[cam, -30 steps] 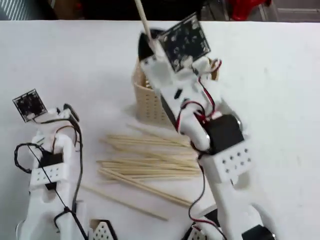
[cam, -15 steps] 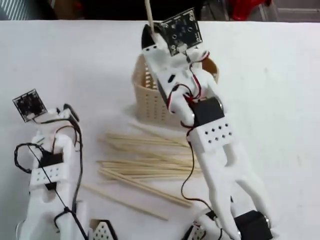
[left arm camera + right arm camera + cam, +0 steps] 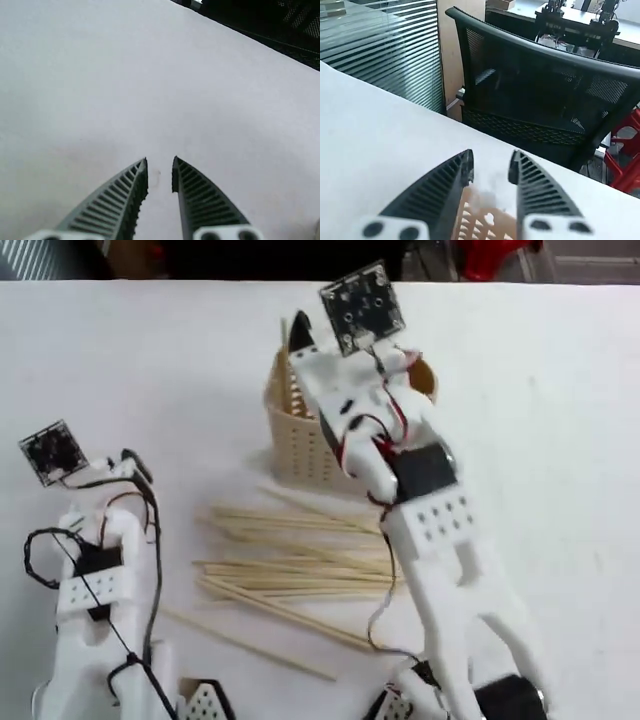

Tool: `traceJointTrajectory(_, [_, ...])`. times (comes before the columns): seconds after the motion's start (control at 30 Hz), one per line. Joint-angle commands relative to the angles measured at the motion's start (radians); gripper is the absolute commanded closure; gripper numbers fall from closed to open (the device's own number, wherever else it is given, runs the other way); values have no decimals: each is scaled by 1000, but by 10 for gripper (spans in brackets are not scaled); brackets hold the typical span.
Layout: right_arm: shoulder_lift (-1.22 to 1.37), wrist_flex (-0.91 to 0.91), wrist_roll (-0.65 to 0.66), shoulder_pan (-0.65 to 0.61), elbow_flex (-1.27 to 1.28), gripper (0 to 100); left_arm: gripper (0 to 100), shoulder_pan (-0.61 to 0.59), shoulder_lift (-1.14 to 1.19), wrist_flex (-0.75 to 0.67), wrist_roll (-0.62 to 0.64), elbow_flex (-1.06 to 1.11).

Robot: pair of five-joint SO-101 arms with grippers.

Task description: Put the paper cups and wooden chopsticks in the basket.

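The right jaws stand apart with nothing between them, poised over the basket (image 3: 292,445). In the right wrist view the basket (image 3: 481,221) shows its perforated wall just beneath their tips. The left jaws are parted by a narrow gap, also empty, and hang over bare bench (image 3: 150,75), well off to the side of the work.

One wooden chopstick stands upright inside the basket, just under the right jaws. The rest lie in a loose pile (image 3: 300,560) on the bench behind the right jaws, back toward that arm's base and between the two arms. One stray stick (image 3: 250,645) lies apart from the pile, nearer the bases. A brown rounded rim (image 3: 424,373) shows beside the right arm, on the far side of the basket from the left jaws. It may be a paper cup, but I cannot tell.

The chopsticks should be very light, stiff and thin, and smooth enough to roll or slip from a loose grip. A pinch near the middle, across the length, would likely keep one balanced, while a hold near an end would let it swing. Taking one from the pile's edge should disturb its neighbours least. A paper cup would be light and easily crushed, so a gentle hold at the rim would suit it.

No label or writing can be read on the basket or the sticks.
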Motion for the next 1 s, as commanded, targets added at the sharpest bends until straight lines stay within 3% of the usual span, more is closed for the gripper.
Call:
traceJointTrajectory(0.0, [-136,239,-2,1,-11,981,897,-39,-65,-15,11,-31])
traceJointTrajectory(0.17, [-254,642,11,35,35,981,898,-44,-228,170,9,-29])
traceJointTrajectory(0.27, [-318,720,112,74,193,981,897,-45,-384,350,9,-28])
traceJointTrajectory(0.33, [-364,699,173,120,353,981,898,-35,-492,466,-43,-28])
traceJointTrajectory(0.47, [-470,530,218,216,677,981,898,56,-647,586,-262,40])
traceJointTrajectory(0.63, [-604,415,219,255,922,981,896,163,-667,746,-505,32])
traceJointTrajectory(0.8, [-668,410,218,254,1010,981,895,254,-519,904,-647,-114])
traceJointTrajectory(0.97, [-671,375,218,257,1062,981,895,309,-188,1091,-783,-391])
